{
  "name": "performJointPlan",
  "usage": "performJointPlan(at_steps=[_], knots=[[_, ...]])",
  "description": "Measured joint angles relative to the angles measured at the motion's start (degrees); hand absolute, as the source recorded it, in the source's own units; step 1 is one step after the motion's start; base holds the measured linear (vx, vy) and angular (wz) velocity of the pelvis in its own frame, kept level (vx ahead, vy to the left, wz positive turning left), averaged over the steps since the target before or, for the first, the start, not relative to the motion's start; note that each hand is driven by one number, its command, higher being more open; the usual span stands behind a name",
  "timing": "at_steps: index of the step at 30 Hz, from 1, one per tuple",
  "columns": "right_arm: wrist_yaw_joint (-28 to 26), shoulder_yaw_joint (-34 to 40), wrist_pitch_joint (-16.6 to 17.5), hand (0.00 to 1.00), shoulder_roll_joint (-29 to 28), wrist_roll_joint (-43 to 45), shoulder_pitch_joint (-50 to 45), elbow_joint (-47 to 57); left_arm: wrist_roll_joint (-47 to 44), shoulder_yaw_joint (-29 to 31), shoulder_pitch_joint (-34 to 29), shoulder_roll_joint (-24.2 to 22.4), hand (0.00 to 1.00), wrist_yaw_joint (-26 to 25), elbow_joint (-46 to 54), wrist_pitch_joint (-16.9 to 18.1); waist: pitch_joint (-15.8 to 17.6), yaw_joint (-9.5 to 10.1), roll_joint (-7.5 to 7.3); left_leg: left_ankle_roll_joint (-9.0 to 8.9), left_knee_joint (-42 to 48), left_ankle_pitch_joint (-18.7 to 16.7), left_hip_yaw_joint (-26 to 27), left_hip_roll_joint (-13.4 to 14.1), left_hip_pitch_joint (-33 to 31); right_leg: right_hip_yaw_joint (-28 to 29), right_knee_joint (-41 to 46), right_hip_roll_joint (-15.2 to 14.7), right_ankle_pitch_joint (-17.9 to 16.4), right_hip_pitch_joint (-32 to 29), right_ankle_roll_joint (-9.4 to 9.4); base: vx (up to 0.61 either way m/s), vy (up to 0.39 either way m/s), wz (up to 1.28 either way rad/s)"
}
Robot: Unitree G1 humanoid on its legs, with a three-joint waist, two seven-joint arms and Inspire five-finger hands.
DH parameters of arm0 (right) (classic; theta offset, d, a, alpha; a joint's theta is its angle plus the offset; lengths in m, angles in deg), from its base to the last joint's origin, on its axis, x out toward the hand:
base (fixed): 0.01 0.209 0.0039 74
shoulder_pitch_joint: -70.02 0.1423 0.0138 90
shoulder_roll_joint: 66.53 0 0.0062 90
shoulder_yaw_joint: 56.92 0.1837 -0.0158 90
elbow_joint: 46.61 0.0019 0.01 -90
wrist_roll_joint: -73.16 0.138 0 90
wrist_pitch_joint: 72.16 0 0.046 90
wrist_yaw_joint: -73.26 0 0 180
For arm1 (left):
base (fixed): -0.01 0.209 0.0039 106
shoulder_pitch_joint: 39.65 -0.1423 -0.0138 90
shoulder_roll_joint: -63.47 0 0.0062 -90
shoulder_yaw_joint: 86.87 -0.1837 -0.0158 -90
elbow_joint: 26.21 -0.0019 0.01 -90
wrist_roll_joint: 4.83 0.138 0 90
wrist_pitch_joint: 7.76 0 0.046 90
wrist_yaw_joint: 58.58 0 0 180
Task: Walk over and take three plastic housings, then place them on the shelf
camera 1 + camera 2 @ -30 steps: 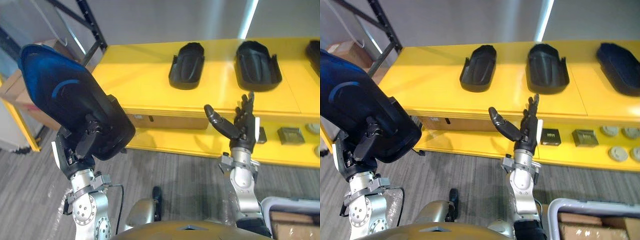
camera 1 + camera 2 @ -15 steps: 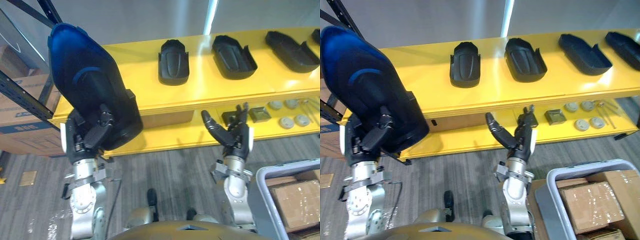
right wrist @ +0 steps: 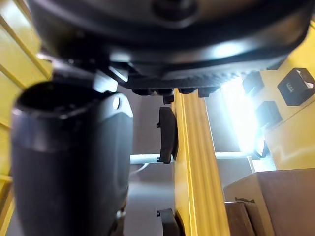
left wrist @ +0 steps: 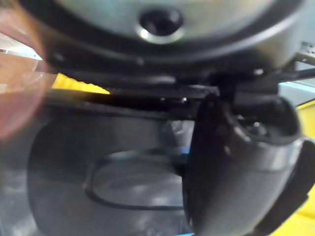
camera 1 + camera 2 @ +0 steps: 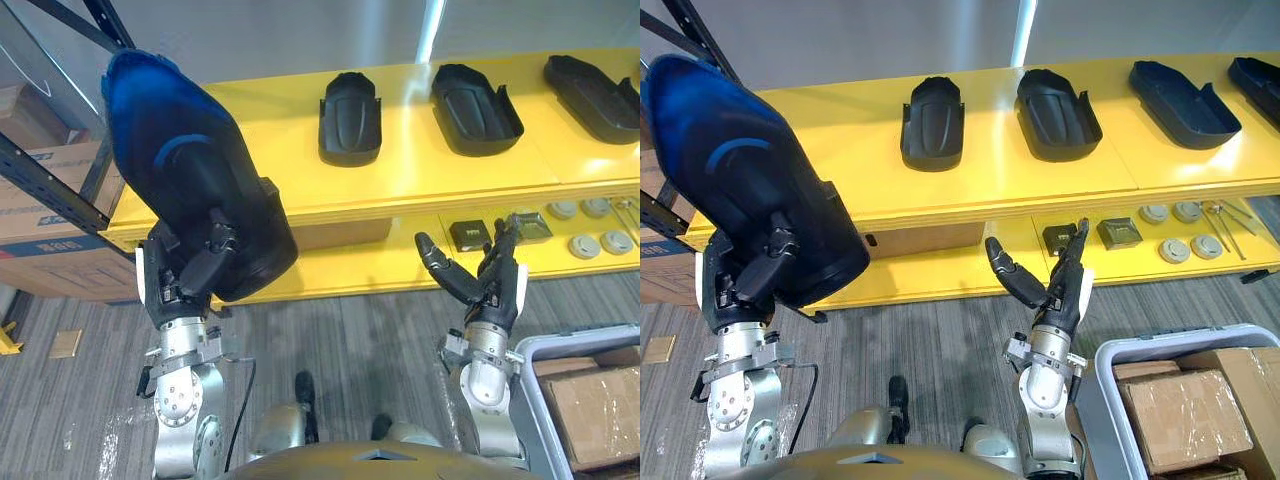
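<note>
My left hand is shut on a large dark plastic housing with a blue sheen and holds it upright in front of the yellow shelf's left end. In the left wrist view the thumb lies against the housing. Several more black housings lie in a row on the shelf top: one near the middle, one to its right, others farther right. My right hand is open and holds nothing, raised in front of the lower shelf.
The lower shelf carries small black boxes and round discs. A grey bin with cardboard boxes stands at the lower right. A black rack and cardboard boxes stand at the left.
The whole picture has shifted: the camera moved back and the shelf now shows farther left. My left hand keeps its hold on the housing. The right hand stays open.
</note>
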Motion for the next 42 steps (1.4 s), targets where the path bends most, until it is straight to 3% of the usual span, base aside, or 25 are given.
performJointPlan(at_steps=[2,3,5,6,7,9,11,16,18,19,20,21,26,31,36,42], knots=[[-0.3,0.8,0.1,1.00,0.1,0.1,0.0,0.0,0.0,-1.2,0.0,-0.1,0.00,0.5,-0.5,0.0,0.4,-0.26,-0.71,-0.79,3.9,-1.0,-0.2,3.0,-0.3,1.2,0.8,-1.2,-0.1,0.1,0.05,-0.02,0.088,-0.25],[-0.7,1.2,0.4,1.00,0.6,0.1,0.2,0.0,0.0,-1.7,-0.1,-0.1,0.00,0.7,-1.2,0.0,0.4,-0.40,-0.68,-1.27,5.2,-1.1,-0.7,5.1,0.0,2.4,0.8,-2.0,0.0,0.1,0.94,-0.02,0.168,-0.45],[-1.1,1.4,0.7,1.00,1.4,0.5,0.3,0.0,0.0,-1.7,-0.3,-0.3,0.00,1.5,-1.8,0.0,-0.2,-1.07,0.37,-2.26,4.9,0.0,-3.3,6.6,1.8,4.5,1.3,-3.0,0.1,-0.5,3.07,0.02,0.291,-0.59],[-1.0,1.6,0.7,1.00,1.8,0.6,0.2,0.0,0.1,-1.7,-0.5,-0.3,0.00,1.9,-1.8,0.0,-0.4,-1.21,0.75,-5.46,2.6,-2.1,-4.4,5.4,4.0,6.4,2.1,-4.0,-0.1,-1.2,4.71,0.04,0.354,-0.63],[-1.0,1.6,0.7,1.00,1.6,0.6,0.2,0.0,0.1,-1.7,-0.4,-0.1,0.00,2.1,-1.8,-0.1,-0.4,-1.43,0.61,-6.23,1.8,-2.9,-4.0,4.7,4.7,7.0,2.3,-4.9,-0.1,-1.4,5.42,0.05,0.369,-0.51],[-0.6,1.6,0.5,1.00,-0.2,0.7,-0.8,0.0,0.9,-1.4,0.0,0.5,0.00,2.7,-1.9,-0.9,-0.4,-1.60,-1.66,-4.12,-1.7,-2.2,-1.5,0.0,7.9,7.7,2.1,-9.5,1.3,-1.2,7.96,0.02,0.361,-0.28],[-0.6,1.6,0.3,1.00,-1.5,1.3,-0.9,0.0,1.1,-1.0,0.0,0.7,0.00,3.2,-1.9,-1.9,-0.5,-1.57,-1.86,-2.74,-3.9,-1.6,-0.8,-2.2,9.7,7.4,1.5,-11.5,3.4,-0.4,9.27,-0.02,0.276,-0.12],[-1.5,0.0,0.1,1.00,-4.2,3.1,0.3,0.0,1.0,2.7,-0.1,2.9,0.00,5.0,-1.4,-2.1,-0.7,-1.19,-2.06,-1.51,-7.6,-1.0,-0.1,-1.4,9.4,3.7,-1.7,-10.0,9.6,-1.4,7.48,-0.07,0.101,-0.06],[-1.4,-0.8,0.0,1.00,-4.2,1.6,0.8,0.0,0.8,3.4,0.4,3.7,0.00,4.1,-1.3,-2.6,-0.9,-1.30,-2.28,-1.79,-7.9,-0.7,-0.6,-0.9,7.6,2.2,-3.6,-8.9,10.0,-1.8,6.84,-0.07,-0.044,0.10],[-1.1,-0.9,-0.8,1.00,-4.0,-0.3,1.3,0.0,0.4,3.5,0.5,3.7,0.00,3.4,-0.9,-3.3,-1.1,-1.23,-2.71,-2.16,-8.9,0.3,-1.2,-0.8,6.7,0.5,-5.0,-8.5,8.9,-2.1,5.33,-0.05,-0.092,0.17],[-0.9,-0.9,-1.2,1.00,-3.9,-0.8,1.4,0.0,0.3,3.5,0.5,3.7,0.00,3.0,-0.7,-3.5,-1.2,-1.22,-2.89,-2.32,-9.5,1.0,-1.3,-0.8,6.4,0.2,-5.6,-8.4,8.0,-2.2,5.14,-0.06,-0.146,0.28],[-0.3,-0.6,-1.4,1.00,-3.4,-0.7,1.4,-0.2,0.3,3.4,0.8,3.3,0.00,2.4,-0.5,-4.3,-1.1,-1.36,-2.37,-2.72,-11.2,2.8,-1.6,-0.5,5.9,-0.6,-6.3,-7.6,7.1,-2.5,6.43,-0.03,-0.088,0.22],[1.3,3.1,-1.8,1.00,-0.5,-5.6,-1.3,-2.8,0.9,5.9,1.0,2.9,0.00,1.6,-0.5,-4.5,-1.3,-1.46,-0.97,-4.62,-11.0,4.6,-1.1,2.9,6.2,-0.5,-6.3,-4.4,7.7,-2.5,6.09,0.00,-0.105,-0.07],[-5.2,11.7,-2.3,1.00,0.9,-5.7,-6.2,-9.4,-2.9,14.8,3.5,4.0,0.00,1.3,1.2,-5.2,-1.6,-2.20,-0.53,-5.06,-11.0,4.5,0.8,3.8,8.0,1.2,-6.3,-3.6,7.6,-2.0,5.80,0.03,-0.040,-0.21],[-10.9,11.2,-4.4,1.00,2.4,-12.0,-9.4,-26.0,-9.0,22.6,9.3,10.3,0.00,1.1,1.6,-9.1,-2.5,-2.72,0.93,-5.10,-11.0,4.4,0.5,3.7,8.4,1.0,-6.4,-3.7,7.5,-1.3,5.71,-0.03,0.006,0.03],[-13.5,9.0,-9.6,1.00,4.0,-13.5,-9.1,-36.3,-13.9,24.6,14.8,18.1,0.00,1.2,-5.3,-15.8,-4.6,-2.15,3.88,-5.17,-11.2,3.9,-0.1,3.7,8.2,0.1,-6.7,-3.7,7.5,-0.8,5.63,-0.05,0.010,0.08]])
